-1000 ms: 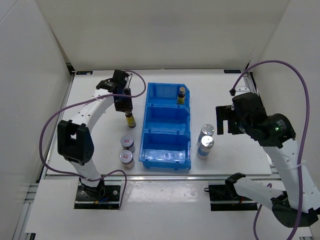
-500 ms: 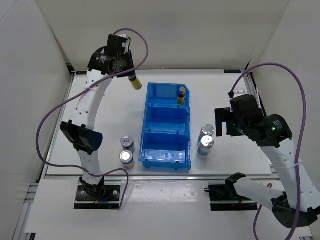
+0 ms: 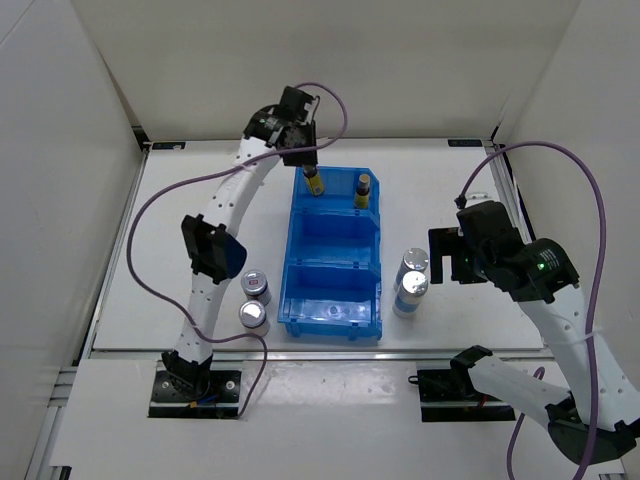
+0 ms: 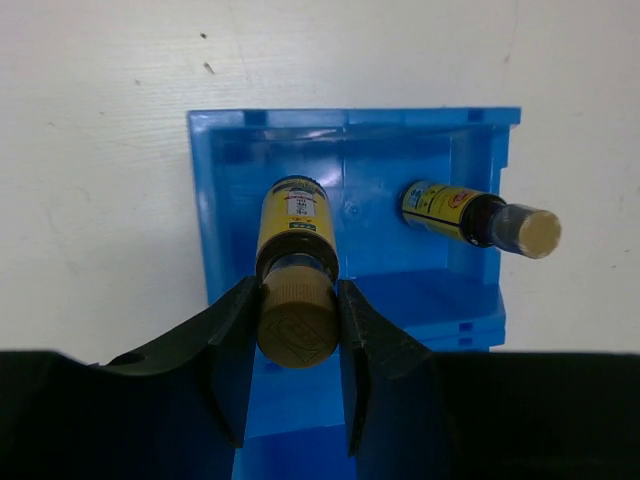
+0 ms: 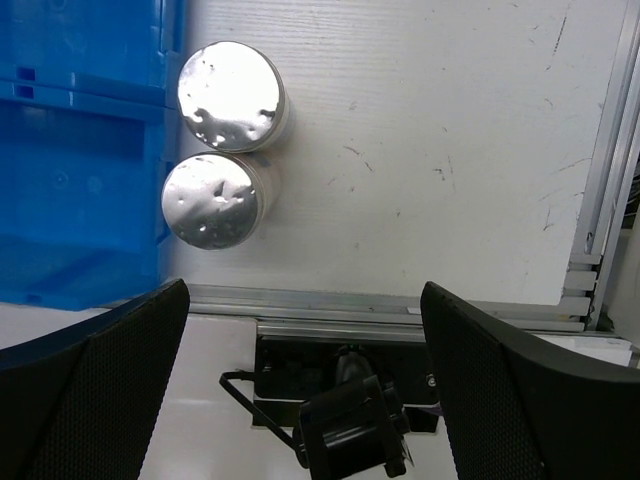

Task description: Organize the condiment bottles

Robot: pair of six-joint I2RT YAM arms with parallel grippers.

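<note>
Left jaws closed tight on the dark cap of an amber bottle [image 4: 296,225], one finger [image 4: 232,345] on each side of the cap. The bottle hangs cap-up over the left side of the far compartment of the blue bin [image 3: 291,262]; can't tell if its base touches the bin floor. Second amber bottle [image 3: 363,190] stands in the same compartment, at its right side, apart from the held one. The bin sits mid-table [image 3: 200,230], long axis far to near.

Right jaws wide open, holding nothing, hovering above the table's near right part. Two tall silver-lidded cylinders [image 5: 232,95] [image 5: 212,200] stand just right of the bin, touching or nearly. Two short silver-lidded jars [image 3: 256,285] [image 3: 252,315] stand just left of the bin's near compartment, toward the near edge.
</note>
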